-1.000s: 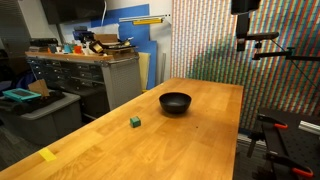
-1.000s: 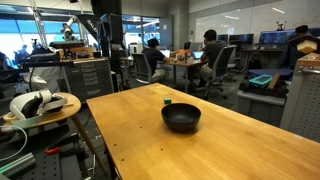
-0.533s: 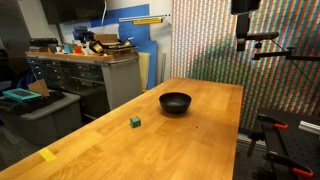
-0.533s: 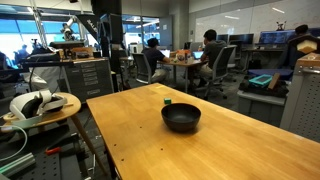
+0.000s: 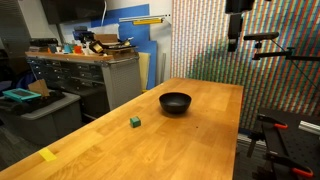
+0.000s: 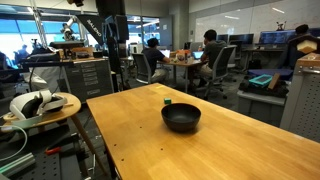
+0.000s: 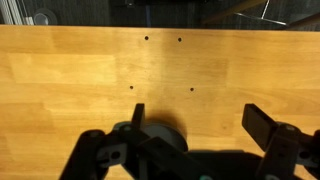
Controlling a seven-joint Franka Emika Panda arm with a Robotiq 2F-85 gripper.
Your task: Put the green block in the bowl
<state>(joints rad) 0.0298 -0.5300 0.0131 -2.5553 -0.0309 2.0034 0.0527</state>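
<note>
The tiny dark-green block [image 5: 134, 121] lies on the wooden table, a short way from the black bowl [image 5: 175, 102]. In an exterior view the block [image 6: 168, 101] sits just behind the bowl [image 6: 181, 118]. My gripper [image 5: 237, 20] hangs high above the table, well away from both; it also shows in an exterior view [image 6: 112, 25]. In the wrist view the gripper [image 7: 197, 112] is open and empty over bare wood. A dark round shape [image 7: 160, 135] shows partly behind its body. The block does not show in the wrist view.
A flat yellow piece of tape [image 5: 47, 154] lies near the table's front corner. The table top [image 5: 190, 140] has a few small holes [image 7: 146, 39]. A cabinet with clutter [image 5: 85, 65] and a tripod stand [image 5: 270, 130] stand beside the table.
The arm has shifted a little sideways high above the table. The block and the bowl have not moved.
</note>
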